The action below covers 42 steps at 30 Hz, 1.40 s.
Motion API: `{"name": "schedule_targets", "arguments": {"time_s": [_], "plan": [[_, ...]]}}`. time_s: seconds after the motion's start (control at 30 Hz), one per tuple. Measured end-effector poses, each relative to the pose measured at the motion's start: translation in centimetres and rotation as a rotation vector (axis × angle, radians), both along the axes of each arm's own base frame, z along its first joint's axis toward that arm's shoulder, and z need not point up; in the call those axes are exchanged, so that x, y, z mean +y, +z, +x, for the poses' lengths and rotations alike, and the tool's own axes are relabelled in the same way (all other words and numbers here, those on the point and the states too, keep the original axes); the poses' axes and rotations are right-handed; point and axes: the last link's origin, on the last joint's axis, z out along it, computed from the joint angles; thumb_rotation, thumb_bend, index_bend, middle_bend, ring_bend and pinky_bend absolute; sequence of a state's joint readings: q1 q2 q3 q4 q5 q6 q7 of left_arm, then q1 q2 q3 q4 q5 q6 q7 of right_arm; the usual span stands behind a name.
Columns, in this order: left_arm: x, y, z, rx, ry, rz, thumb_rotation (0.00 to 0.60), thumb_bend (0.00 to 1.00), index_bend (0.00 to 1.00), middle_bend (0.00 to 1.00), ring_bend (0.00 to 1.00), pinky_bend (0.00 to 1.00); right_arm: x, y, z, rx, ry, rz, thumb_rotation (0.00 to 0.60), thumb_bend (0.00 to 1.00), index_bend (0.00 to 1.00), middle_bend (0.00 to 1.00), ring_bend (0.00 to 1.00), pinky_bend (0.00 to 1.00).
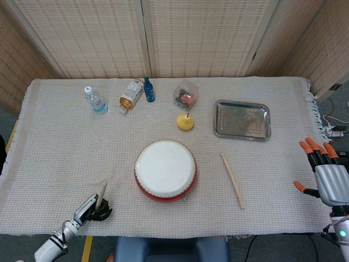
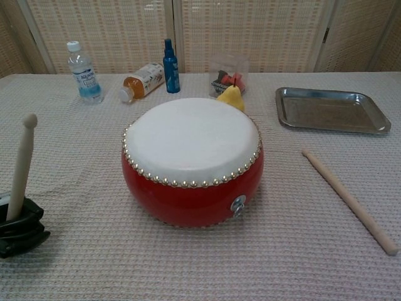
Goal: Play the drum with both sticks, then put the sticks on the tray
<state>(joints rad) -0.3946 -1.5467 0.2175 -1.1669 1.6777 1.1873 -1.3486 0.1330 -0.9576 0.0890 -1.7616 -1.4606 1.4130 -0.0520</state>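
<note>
Gripping one stick (image 2: 22, 160) upright, left hand (image 2: 21, 227); right hand (image 1: 326, 176) spread, far from other stick (image 1: 233, 180).

It looked like a robot test room, not a home. A table (image 1: 65, 147) draped in a woven beige cloth (image 1: 283, 180) stood before folding reed screens (image 1: 196, 35) at twelve o'clock, with loose cables (image 1: 334, 130) and a plug on grey floor at three o'clock and yellow floor tape (image 1: 87, 246) at seven.
</note>
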Motion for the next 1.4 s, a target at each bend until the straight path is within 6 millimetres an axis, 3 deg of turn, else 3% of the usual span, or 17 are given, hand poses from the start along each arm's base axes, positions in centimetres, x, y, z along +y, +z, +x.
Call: {"name": "schedule_targets", "arguments": {"time_s": [0.17,0.47,0.7,0.9,1.13,1.4], "plan": [[0.7,1.0,0.1,0.058,-0.048,0.052,0.600,0.87,1.00,1.00,1.00,1.00,0.0,-0.1,0.0,0.002,-0.003,0.011,0.600,0.14,0.00,0.00,0.00,0.00],[3.9,5.9,1.5,0.207,-0.177,0.203,0.600,0.87,1.00,1.00,1.00,1.00,-0.4,-2.2,0.4,-0.028,-0.008,0.142,0.600,0.14,0.00,0.00,0.00,0.02],[6.6,9.1,3.3,0.424,-0.304,0.376,0.600,0.87,1.00,1.00,1.00,1.00,-1.3,-6.8,1.2,-0.121,-0.009,0.335,0.600,0.14,0.00,0.00,0.00,0.03],[8.2,10.6,4.9,0.614,-0.397,0.514,0.600,0.87,1.00,1.00,1.00,1.00,-2.8,-11.1,2.6,-0.150,0.010,0.426,0.600,0.14,0.00,0.00,0.00,0.01],[9.2,11.3,6.2,0.778,-0.452,0.632,0.600,0.87,1.00,1.00,1.00,1.00,-4.6,-15.1,3.4,-0.142,0.020,0.468,0.600,0.14,0.00,0.00,0.00,0.00],[9.3,11.5,6.3,0.841,-0.459,0.676,0.600,0.87,1.00,1.00,1.00,1.00,-5.5,-18.4,2.8,-0.078,0.028,0.479,0.600,0.14,0.00,0.00,0.00,0.00]]}}
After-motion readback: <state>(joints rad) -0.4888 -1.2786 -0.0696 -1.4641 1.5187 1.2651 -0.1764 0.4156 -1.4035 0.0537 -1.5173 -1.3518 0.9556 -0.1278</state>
